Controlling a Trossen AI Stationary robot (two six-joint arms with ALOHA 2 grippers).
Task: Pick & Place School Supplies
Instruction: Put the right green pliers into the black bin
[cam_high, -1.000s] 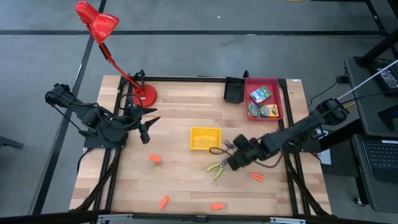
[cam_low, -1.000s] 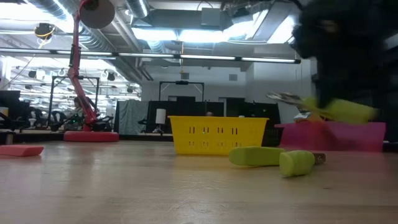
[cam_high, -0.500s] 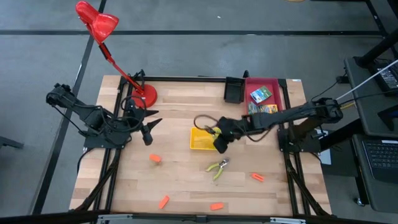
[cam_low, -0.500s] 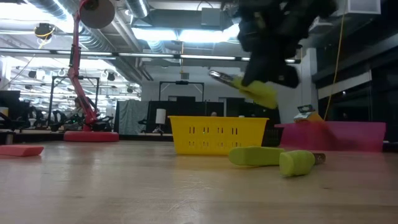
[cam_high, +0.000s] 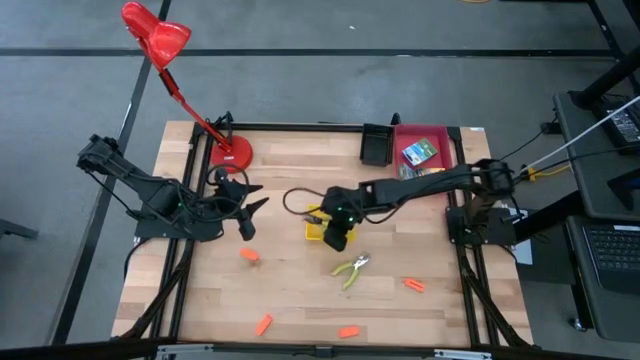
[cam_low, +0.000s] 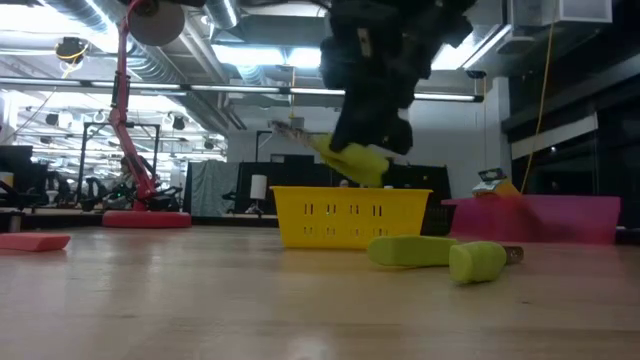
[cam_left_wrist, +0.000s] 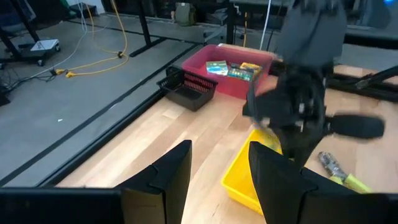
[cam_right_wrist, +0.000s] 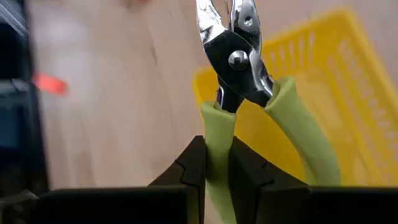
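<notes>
My right gripper (cam_high: 337, 232) hangs over the yellow tray (cam_high: 316, 232), shut on a tool with yellow-green handles and metal jaws (cam_low: 345, 157). A second such tool (cam_high: 350, 268) lies flat on the wood nearer the table's near edge. Several orange pieces (cam_high: 249, 254) are scattered on the table. Printed boxes (cam_high: 420, 152) sit in the red tray (cam_high: 445, 132). My left gripper (cam_high: 248, 218) waits open left of the yellow tray, above the table. My right gripper pinches one yellow-green handle (cam_right_wrist: 217, 134) of the tool between its two fingers (cam_right_wrist: 189, 168). The fingers lie along that handle. The other handle (cam_right_wrist: 305, 140) is free, and the metal jaws (cam_right_wrist: 231, 37) point away from the wrist. The tool is lifted clear above the yellow tray.
A red desk lamp (cam_high: 160, 40) stands on its base (cam_high: 236, 153) at the far left. A black tray (cam_high: 376, 145) sits beside the red one at the far edge. More orange pieces (cam_high: 263, 324) (cam_high: 348, 331) (cam_high: 414, 285) lie on the open wood near the near edge.
My right gripper has carried the tool from above the table's right-centre toward the left, and now it is over the yellow tray. The second tool has stayed on the table. My left gripper has shifted a little toward the yellow tray.
</notes>
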